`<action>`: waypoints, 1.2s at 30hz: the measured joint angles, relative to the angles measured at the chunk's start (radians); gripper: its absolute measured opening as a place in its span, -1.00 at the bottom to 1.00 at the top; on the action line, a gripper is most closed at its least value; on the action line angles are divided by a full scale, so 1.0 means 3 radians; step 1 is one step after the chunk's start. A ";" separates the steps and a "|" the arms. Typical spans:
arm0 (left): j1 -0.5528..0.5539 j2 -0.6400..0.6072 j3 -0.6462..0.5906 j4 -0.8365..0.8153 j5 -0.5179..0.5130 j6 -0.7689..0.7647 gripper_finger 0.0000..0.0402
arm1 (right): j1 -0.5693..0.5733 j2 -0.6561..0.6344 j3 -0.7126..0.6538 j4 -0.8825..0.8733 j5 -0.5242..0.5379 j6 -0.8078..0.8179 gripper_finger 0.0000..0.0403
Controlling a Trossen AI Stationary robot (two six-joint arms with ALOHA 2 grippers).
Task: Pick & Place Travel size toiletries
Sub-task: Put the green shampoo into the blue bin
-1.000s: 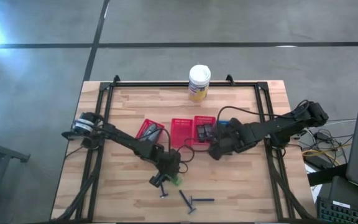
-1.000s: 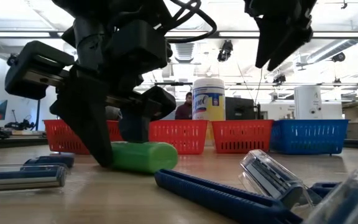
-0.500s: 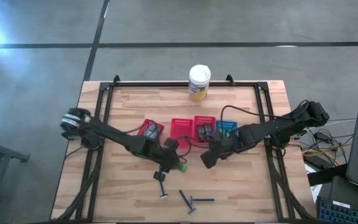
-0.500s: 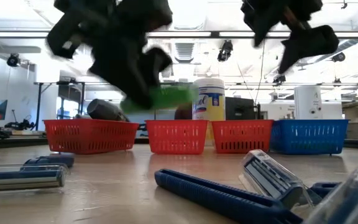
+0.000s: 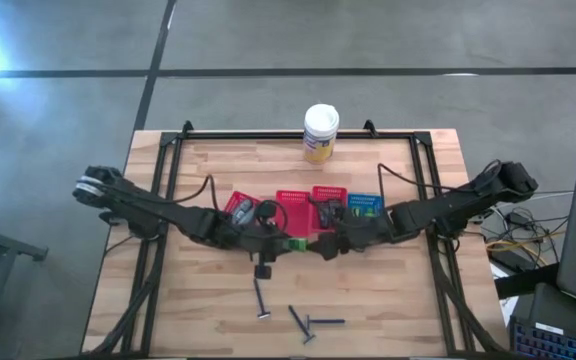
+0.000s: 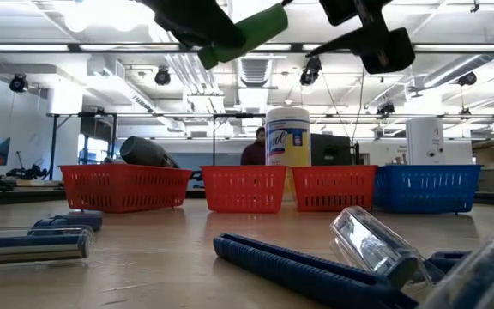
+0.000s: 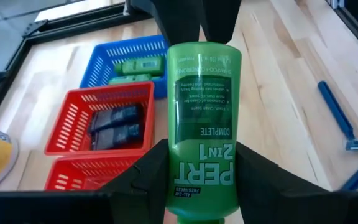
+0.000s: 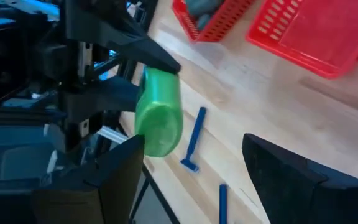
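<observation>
The left gripper [image 7: 197, 180] is clamped around a green tube [image 7: 202, 124] (labelled Pert 2 in 1), holding it above the table [image 5: 388, 300] just in front of the red baskets [image 5: 293, 205]. The right gripper [image 8: 191, 168] faces it with fingers spread, seemingly not touching it.

Two dark jointed arms [image 5: 183, 218], black cables

Green Pert tube [image 7: 201, 130] airborne; razors [image 5: 303, 322] apparently flat.
</observation>
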 joint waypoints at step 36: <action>0.0010 0.0219 0.0140 0.0252 -0.0164 -0.0116 0.11 | -0.0038 -0.0122 0.0028 -0.0612 0.0213 -0.0176 -0.58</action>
